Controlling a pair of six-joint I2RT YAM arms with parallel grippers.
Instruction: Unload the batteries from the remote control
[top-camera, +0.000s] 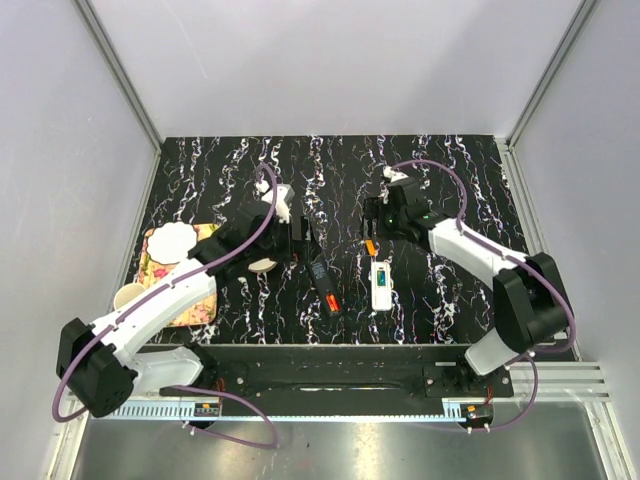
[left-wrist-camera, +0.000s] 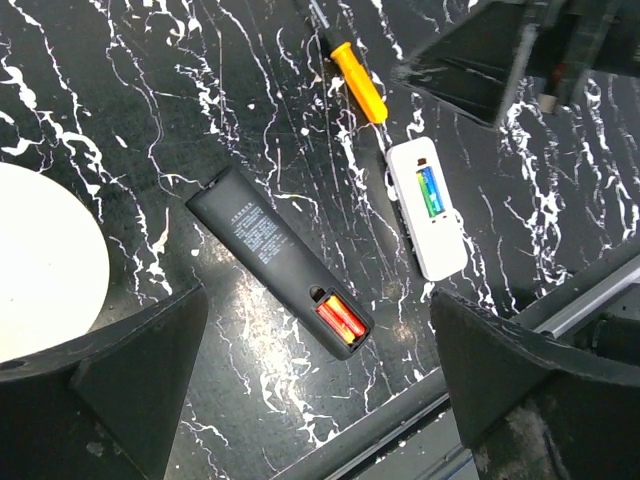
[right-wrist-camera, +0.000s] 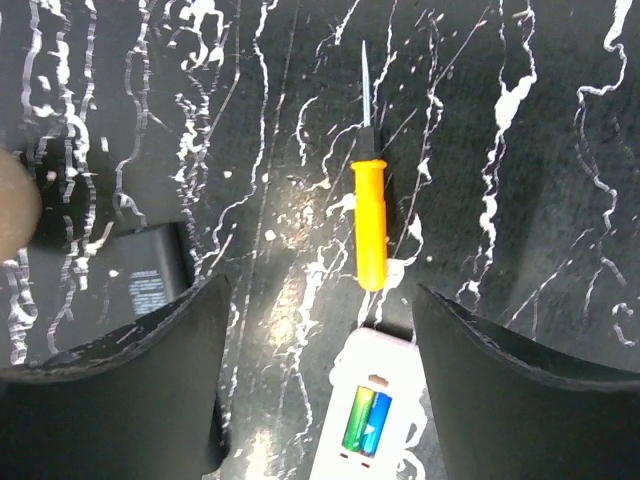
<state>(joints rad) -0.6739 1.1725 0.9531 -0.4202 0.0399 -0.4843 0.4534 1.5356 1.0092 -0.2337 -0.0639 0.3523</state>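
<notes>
Table top (top-camera: 450, 180): black, white-veined, carrying all items listed.
Black remote (left-wrist-camera: 268, 250): lying flat, open compartment showing red-and-yellow cells (left-wrist-camera: 340, 320).
Orange screwdriver (right-wrist-camera: 369, 225): lying flat, apart from the black remote.
Floral mat (top-camera: 152, 265): lying at left, bearing a white scalloped plate (top-camera: 172, 238).
Cup (top-camera: 128, 297): sitting at the mat's near-left edge.

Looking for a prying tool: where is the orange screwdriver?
In the top view the orange screwdriver lies right of centre on the table, just beyond the far end of the white remote.

No legible text. Black remote (left-wrist-camera: 280, 262) back bears block of fine white print, too small to read.
</notes>
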